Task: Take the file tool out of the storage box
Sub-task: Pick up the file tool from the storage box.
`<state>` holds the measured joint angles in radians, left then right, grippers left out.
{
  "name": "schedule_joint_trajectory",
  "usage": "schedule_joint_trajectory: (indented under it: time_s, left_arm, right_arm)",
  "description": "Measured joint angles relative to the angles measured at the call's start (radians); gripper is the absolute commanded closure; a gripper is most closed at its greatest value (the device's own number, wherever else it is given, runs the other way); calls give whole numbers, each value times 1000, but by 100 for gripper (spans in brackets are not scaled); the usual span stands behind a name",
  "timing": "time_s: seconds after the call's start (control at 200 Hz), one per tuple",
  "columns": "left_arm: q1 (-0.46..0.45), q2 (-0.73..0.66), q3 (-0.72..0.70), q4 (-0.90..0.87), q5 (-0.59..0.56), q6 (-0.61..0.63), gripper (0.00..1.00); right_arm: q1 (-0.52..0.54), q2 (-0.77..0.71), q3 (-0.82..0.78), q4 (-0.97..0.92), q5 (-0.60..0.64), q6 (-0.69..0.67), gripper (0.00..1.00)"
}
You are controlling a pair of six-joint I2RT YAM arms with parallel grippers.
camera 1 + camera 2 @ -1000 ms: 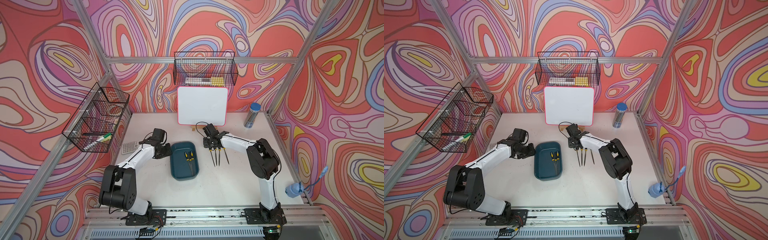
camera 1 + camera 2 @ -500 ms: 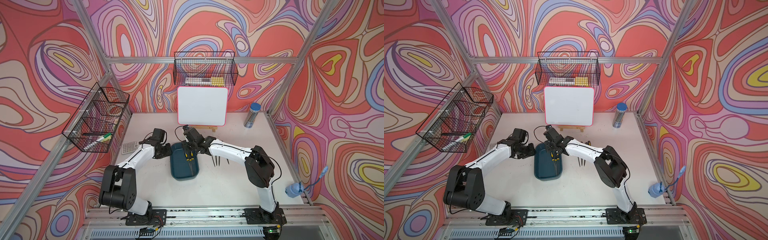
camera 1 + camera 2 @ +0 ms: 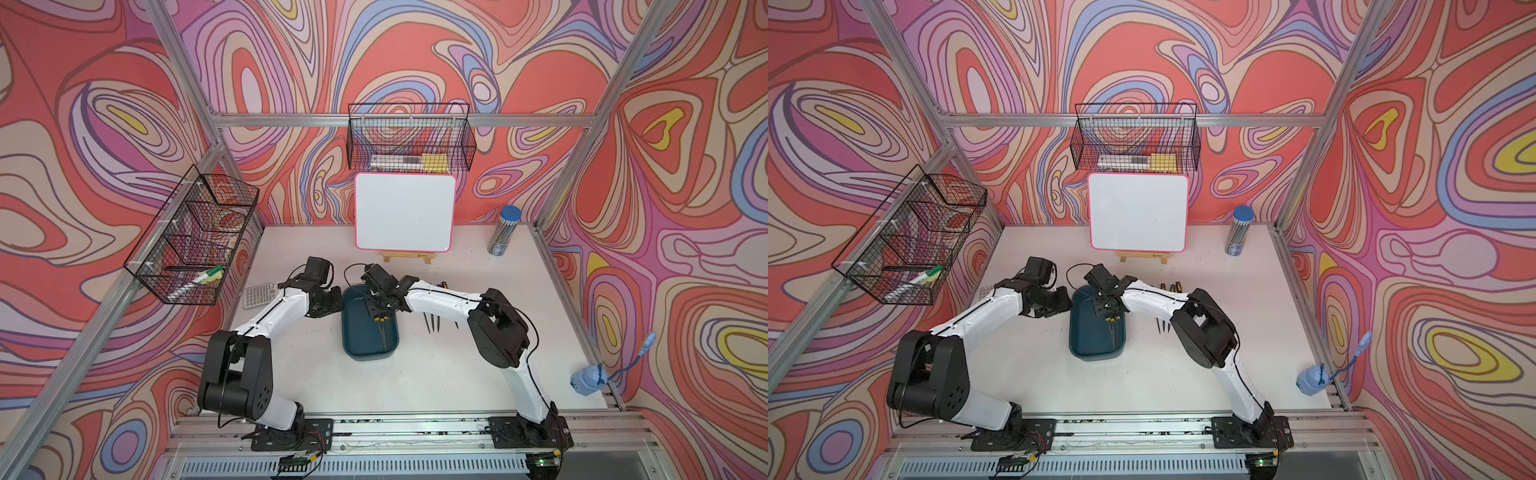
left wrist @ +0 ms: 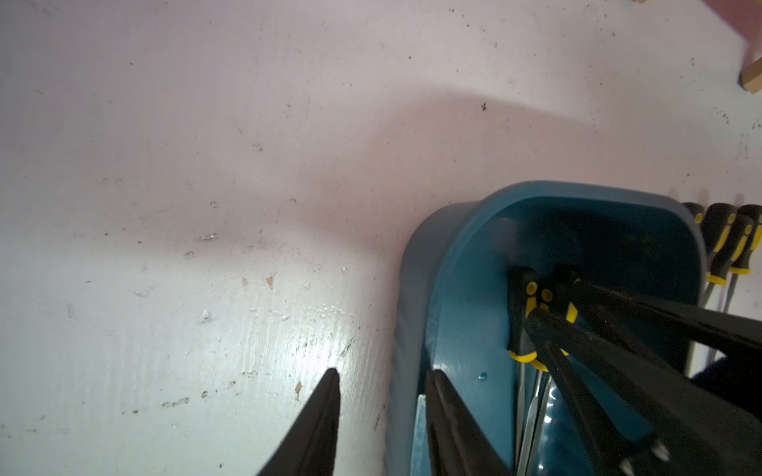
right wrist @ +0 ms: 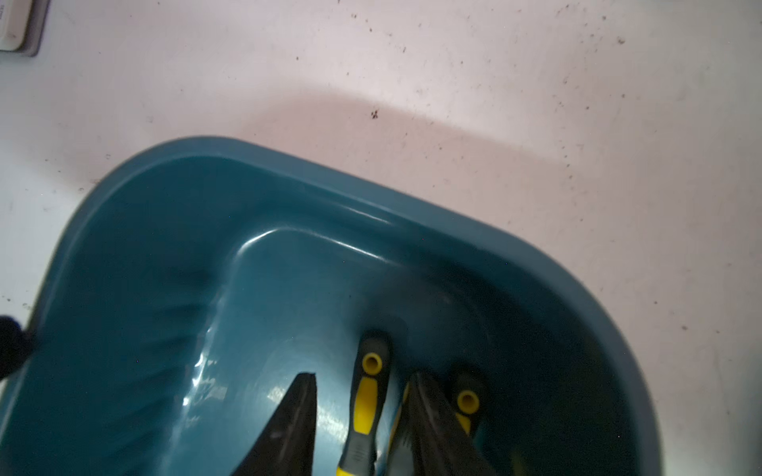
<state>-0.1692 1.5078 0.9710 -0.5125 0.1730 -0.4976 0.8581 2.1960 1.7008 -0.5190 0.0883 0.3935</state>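
A file tool with a grey and yellow handle (image 5: 365, 395) lies inside the shallow dark teal plastic storage box (image 5: 371, 198), next to a second file (image 5: 468, 406) like it. The black right end effector (image 5: 363, 375) reaches into the box, open, one finger on each side of that handle with gaps showing. The black left end effector (image 4: 381, 373) is open too, one finger inside the box wall and one outside. The box sits on the white worktop (image 3: 457, 374). Just beside it lie more files (image 4: 725, 243).
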Motion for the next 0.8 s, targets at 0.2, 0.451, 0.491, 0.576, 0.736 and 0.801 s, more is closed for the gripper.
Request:
schedule_joint_trajectory:
  time_s: [0.2,0.451,0.491,0.576,0.736,0.801]
  left_arm:
    - [0,0,0,0,0,0,61]
    - [0,0,0,0,0,0,61]
    - [0,0,0,0,0,0,61]
    - [0,0,0,0,0,0,61]
    - [0,0,0,0,0,0,61]
    - [0,0,0,0,0,0,61]
  right_arm:
    - [0,27,50,-44,0,-5,61]
    - [5,81,96,-77,-3,-15,61]
    - [6,85,101,-82,-3,-16,61]
    - [8,86,102,-89,-3,-16,61]
    - [8,94,120,-107,-3,-19,69]
    - [8,101,131,-112,-3,-23,72]
